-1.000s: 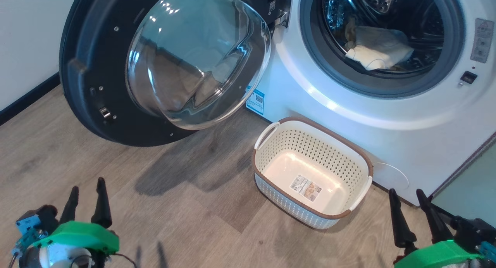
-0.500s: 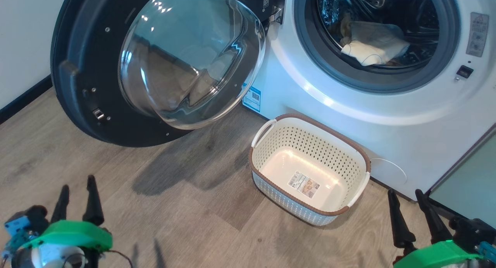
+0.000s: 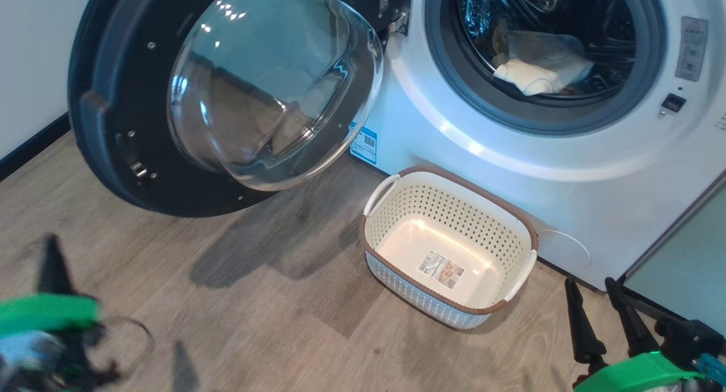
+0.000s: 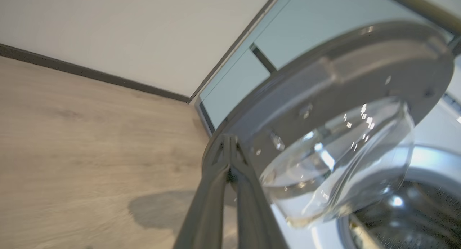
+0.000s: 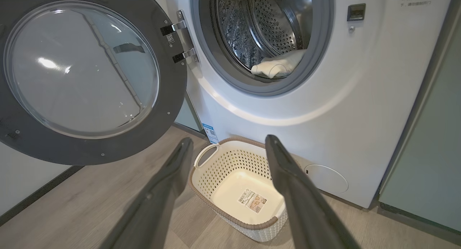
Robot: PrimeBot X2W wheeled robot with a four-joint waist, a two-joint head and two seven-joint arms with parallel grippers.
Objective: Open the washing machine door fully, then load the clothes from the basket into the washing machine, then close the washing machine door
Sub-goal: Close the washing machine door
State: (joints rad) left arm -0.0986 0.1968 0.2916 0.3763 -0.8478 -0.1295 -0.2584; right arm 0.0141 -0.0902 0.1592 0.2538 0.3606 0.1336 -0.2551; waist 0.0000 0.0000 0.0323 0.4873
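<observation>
Your left gripper is now pressing together on nothing, spread a second ago; your right gripper is staying spread. The basket is sitting empty, the door is hanging wide, the clothes are lying in the drum: moving the clothes into the basket is likely coming next.

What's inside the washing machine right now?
Pale yellow clothes lie in the shiny drum of the washing machine. Whatever lies beneath them is covered.
</observation>
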